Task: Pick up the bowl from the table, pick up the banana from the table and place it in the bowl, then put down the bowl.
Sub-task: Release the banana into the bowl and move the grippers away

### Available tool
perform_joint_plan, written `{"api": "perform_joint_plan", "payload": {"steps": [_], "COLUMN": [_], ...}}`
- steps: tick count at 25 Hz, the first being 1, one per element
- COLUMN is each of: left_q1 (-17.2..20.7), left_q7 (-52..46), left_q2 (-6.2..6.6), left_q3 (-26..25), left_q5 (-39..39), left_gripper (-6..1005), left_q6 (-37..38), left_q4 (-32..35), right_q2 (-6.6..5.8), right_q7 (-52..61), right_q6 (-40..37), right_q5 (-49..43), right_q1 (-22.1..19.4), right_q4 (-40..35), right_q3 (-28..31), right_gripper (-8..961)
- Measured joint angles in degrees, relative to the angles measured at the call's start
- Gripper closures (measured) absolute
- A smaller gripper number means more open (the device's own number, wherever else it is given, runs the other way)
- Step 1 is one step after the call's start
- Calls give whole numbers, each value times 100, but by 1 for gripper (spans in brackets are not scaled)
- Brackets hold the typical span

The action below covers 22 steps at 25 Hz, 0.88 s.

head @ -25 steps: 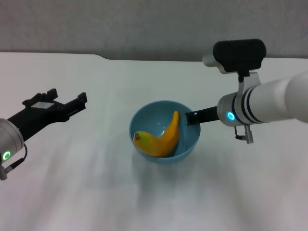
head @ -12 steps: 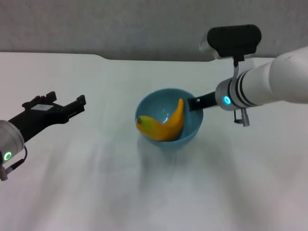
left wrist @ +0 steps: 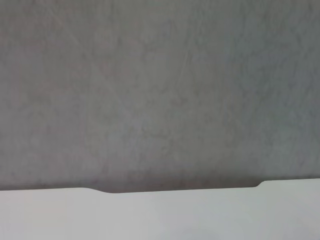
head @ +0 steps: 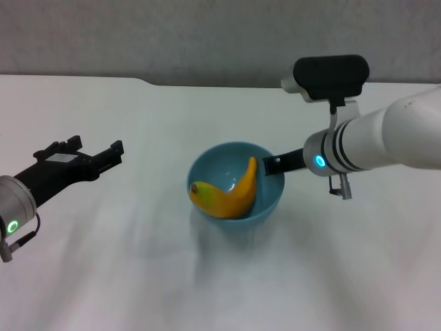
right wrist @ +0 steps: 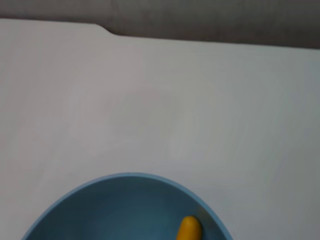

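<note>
From the head view, the right gripper [head: 274, 165] has its fingers clamped on the rim of the bowl [head: 207, 169], banana [head: 227, 194] inside. The left gripper [head: 96, 157] waits open, far aside. Its wrist view shows only worktop [left wrist: 200, 215] and wall [left wrist: 160, 90].

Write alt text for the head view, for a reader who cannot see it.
A yellow banana lies inside a light-blue bowl, which the right gripper grips by its rim on the robot's right, over a white table. The left gripper hangs open and empty off to the robot's left, well clear of the bowl.
</note>
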Motion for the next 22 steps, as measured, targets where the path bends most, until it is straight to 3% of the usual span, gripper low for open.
{"api": "perform_joint_plan", "payload": {"steps": [22], "left_q1": [14], "left_q7": [5], "left_q2": [-2], "left_q3": [-6], "left_q5": [0], "left_gripper": [100], "left_q6": [29], "left_q4": [103], "right_q2": [17], "right_q7": [9], "right_q6": [289], "right_q5": [-50], "right_q1": [-477], "right_q4": [209], "right_q3": [-266], "right_gripper": [904]}}
